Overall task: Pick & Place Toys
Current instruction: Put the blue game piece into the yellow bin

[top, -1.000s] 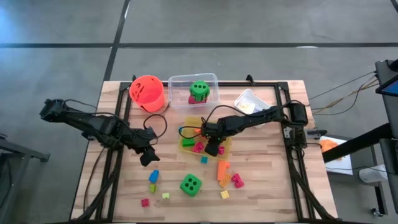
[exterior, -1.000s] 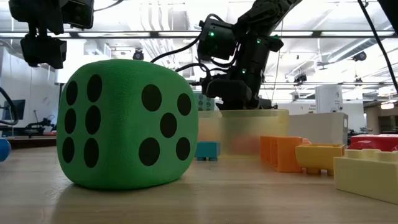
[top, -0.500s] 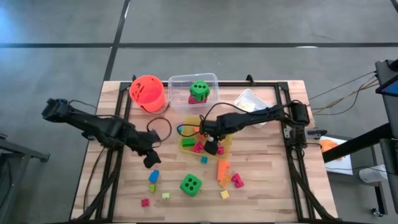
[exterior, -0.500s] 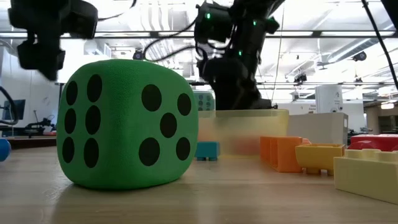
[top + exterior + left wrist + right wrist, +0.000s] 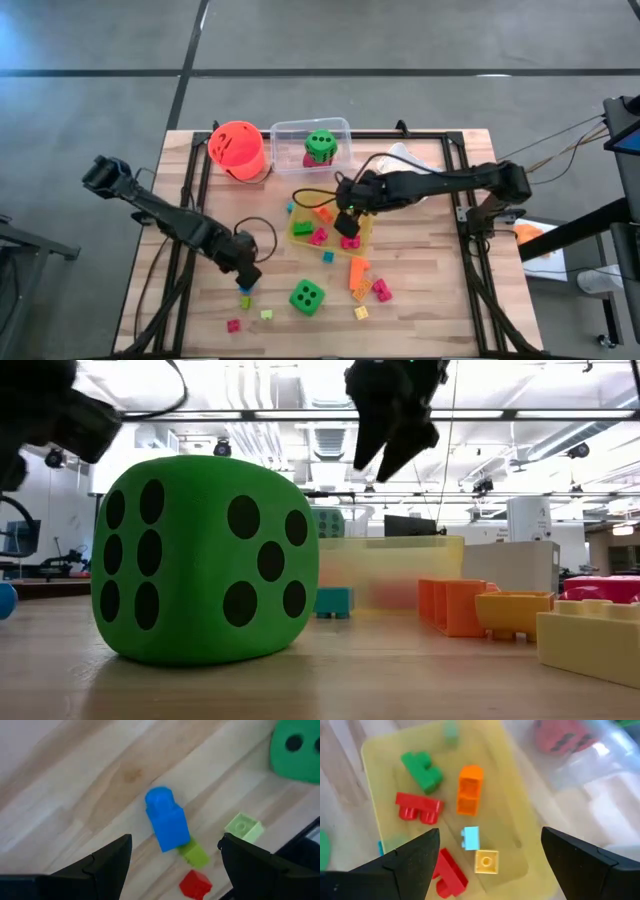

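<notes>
Toys are spread over the wooden worktop (image 5: pixel 420 300), most of them in its front half. Nearest the left edge, the left gripper (image 5: pixel 247 276) is held low with its fingers apart, above a blue block (image 5: pixel 167 821) that lies flat on the wood, untouched by either finger. A small green block (image 5: pixel 193 854) is seen touching that blue block's end, with a red block (image 5: pixel 195 883) and a pale yellow-green block (image 5: pixel 243 827) just beside it. An orange bucket (image 5: pixel 237 149) is placed near the back left corner. The green dotted die (image 5: pixel 307 297) sits close to the front edge, near the middle. A clear tray (image 5: pixel 345 128) at the back edge holds a second green die (image 5: pixel 320 146). In the middle of the worktop, a yellow tray (image 5: pixel 380 750) is seen holding a green block (image 5: pixel 422 770), an orange block (image 5: pixel 469 790), a red block (image 5: pixel 417 806), a light blue block (image 5: pixel 470 837) and a yellow block (image 5: pixel 485 861). The right gripper (image 5: pixel 348 222) is held above this tray, its fingers spread and empty. More orange and pink blocks (image 5: pixel 362 280) lie right of the die, toward the front edge. A white tray (image 5: pixel 398 153) stands near the back right corner, partly hidden by the right arm.
</notes>
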Motion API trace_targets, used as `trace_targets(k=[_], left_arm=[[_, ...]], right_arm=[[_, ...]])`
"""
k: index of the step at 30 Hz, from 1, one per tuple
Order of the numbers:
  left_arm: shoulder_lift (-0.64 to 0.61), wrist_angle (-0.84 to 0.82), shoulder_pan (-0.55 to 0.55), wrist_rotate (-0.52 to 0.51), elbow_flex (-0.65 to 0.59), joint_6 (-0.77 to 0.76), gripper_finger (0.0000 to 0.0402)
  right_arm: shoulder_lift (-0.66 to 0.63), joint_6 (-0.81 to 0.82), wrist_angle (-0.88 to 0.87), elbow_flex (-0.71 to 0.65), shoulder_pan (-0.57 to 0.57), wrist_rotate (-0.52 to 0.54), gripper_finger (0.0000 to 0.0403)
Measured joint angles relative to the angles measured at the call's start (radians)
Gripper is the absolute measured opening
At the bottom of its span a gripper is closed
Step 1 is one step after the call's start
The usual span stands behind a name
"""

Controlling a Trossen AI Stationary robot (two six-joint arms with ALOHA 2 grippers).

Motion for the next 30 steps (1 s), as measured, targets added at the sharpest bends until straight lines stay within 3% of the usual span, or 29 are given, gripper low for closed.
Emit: trace_targets(k=[5, 9, 19, 23, 30], left_arm=[[0.026, -0.003, -0.079, -0.085, 0.000, -0.124, 0.0296], [0.091, 0.020, -0.111, -0.098, 0.000, -0.136, 0.0296], [0.271, 0.075, -0.130, -0.090, 0.042, -0.102, 0.0296], [0.328, 0.093, -0.130, -0.032, 0.042, -0.103, 0.0296], [0.354, 0.106, -0.130, -0.027, 0.043, -0.119, 0.0282]], right_arm=[[-0.063, 0.019, 0.002, -0.001, 0.001, 0.040, 0.0343], [-0.096, 0.019, 0.003, -0.001, 0.001, 0.056, 0.0343], [-0.115, 0.051, -0.001, -0.001, 0.012, 0.062, 0.0343], [-0.115, 0.052, -0.013, -0.001, 0.025, 0.062, 0.0343], [-0.115, 0.053, -0.057, -0.002, 0.036, 0.062, 0.0343]])
